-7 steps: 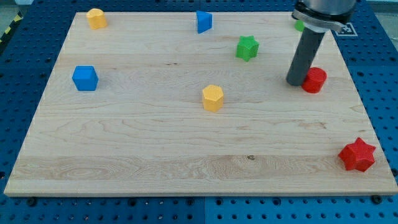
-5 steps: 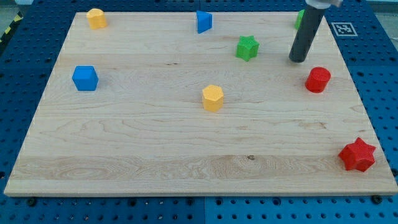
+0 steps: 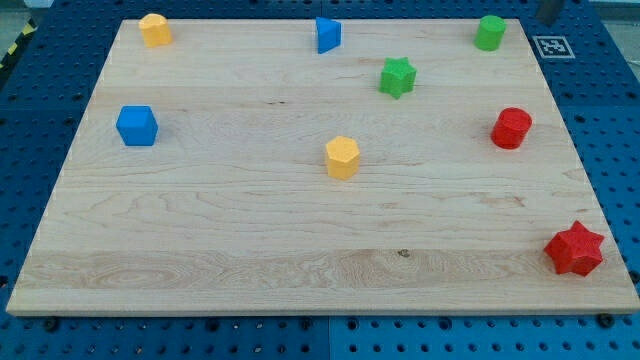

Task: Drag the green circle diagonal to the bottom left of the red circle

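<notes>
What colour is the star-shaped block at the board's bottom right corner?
Red. The red star shows clearly in the camera view, the only view; the red circle sits above it.

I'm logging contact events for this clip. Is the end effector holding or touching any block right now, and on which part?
Nothing is held. Only a dark bit of the rod shows at the view's top edge, apart from the green circle and red circle.
</notes>
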You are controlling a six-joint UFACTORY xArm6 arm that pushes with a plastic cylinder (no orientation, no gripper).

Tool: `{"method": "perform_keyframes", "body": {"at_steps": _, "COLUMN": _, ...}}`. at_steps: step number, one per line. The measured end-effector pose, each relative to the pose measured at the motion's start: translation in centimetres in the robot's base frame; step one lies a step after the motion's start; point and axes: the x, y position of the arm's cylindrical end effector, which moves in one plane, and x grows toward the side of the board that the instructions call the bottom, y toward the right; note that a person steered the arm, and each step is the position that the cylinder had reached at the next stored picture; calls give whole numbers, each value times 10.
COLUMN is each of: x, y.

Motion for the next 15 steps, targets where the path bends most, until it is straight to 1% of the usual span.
{"method": "perform_keyframes", "body": {"at_steps": 2, "x": 0, "y": -73}}
{"method": "perform_keyframes", "body": {"at_steps": 3, "x": 5, "y": -69}}
{"method": "perform_keyframes", "body": {"at_steps": 4, "x": 7, "y": -50}}
{"method": "perform_keyframes", "body": {"at_steps": 6, "x": 7, "y": -70}}
{"method": "perform_keyframes", "body": {"at_steps": 9, "x": 22, "y": -82}}
{"method": "perform_keyframes", "body": {"at_steps": 10, "x": 42, "y": -86}}
{"method": "perform_keyframes", "body": {"at_steps": 15, "x": 162, "y": -165}}
